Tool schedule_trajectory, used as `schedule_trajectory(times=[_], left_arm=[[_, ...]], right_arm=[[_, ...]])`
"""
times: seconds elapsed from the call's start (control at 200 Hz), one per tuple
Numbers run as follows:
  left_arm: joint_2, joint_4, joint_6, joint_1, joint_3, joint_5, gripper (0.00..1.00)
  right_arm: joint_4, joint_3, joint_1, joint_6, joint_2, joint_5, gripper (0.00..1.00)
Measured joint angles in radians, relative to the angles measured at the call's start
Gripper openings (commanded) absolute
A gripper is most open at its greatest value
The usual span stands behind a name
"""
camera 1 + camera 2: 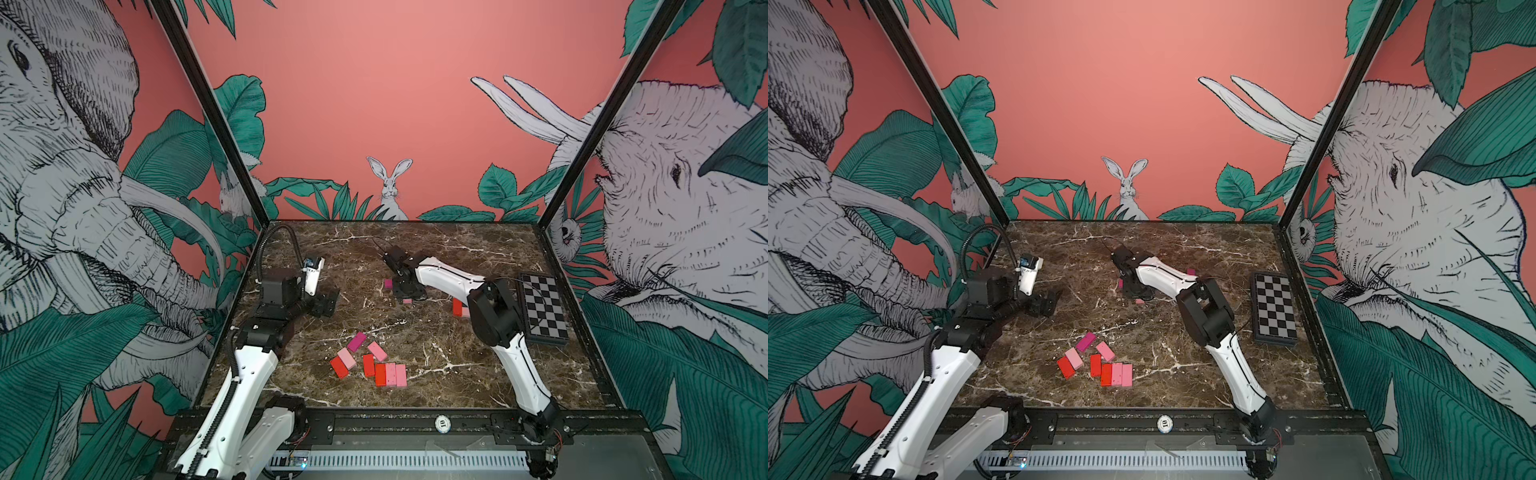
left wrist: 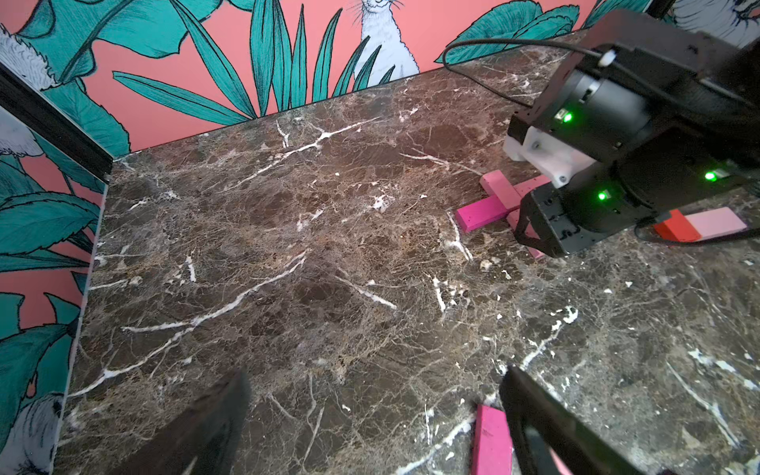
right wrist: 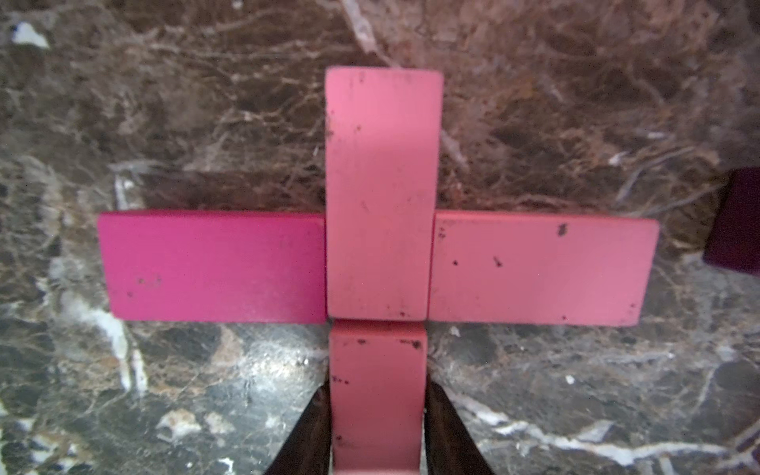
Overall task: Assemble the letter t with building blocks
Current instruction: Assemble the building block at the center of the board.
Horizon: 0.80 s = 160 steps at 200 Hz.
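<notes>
In a top view, the right gripper (image 1: 406, 293) stood low at centre, and loose building blocks (image 1: 370, 365) lay at lower centre. Left wrist: the left gripper (image 2: 370, 415) gaped wide and held nothing. Right wrist: the fingers (image 3: 444, 436) flanked the lower pink block (image 3: 377, 395) of a cross (image 3: 214, 267); whether they gripped it was unclear.

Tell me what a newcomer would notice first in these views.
The pink cross of blocks at the far middle of the table stands out first, with the right gripper straddling one arm of it. Next come the loose red and pink blocks near the front centre and the checkerboard by the right edge. The elephant-and-rabbit wallpaper looms all round.
</notes>
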State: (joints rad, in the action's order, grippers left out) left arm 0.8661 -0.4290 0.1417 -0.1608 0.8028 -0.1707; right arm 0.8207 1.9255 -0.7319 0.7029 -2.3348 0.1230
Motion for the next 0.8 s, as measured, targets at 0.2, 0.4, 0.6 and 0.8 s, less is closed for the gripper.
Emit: schedule_trajectory(times=[0.2,0.4,0.6,0.8], left_arm=[[0.0,0.0,0.0,0.0,0.0,0.0,0.97],[0.0,0.0,0.0,0.0,0.0,0.0,0.97],[0.0,0.0,0.0,0.0,0.0,0.0,0.97],[0.001,-0.001,0.0,0.0,0.0,0.007,0.97]], right_arm=[[0.0,0.0,0.0,0.0,0.0,0.0,0.55],[-0.003,-0.002,0.0,-0.001,0.0,-0.002,0.65],[-0.003,-0.044,0.0,-0.012,0.031,-0.016,0.74],[0.007,-0.177,-0.008,-0.044,0.18,-0.032,0.77]])
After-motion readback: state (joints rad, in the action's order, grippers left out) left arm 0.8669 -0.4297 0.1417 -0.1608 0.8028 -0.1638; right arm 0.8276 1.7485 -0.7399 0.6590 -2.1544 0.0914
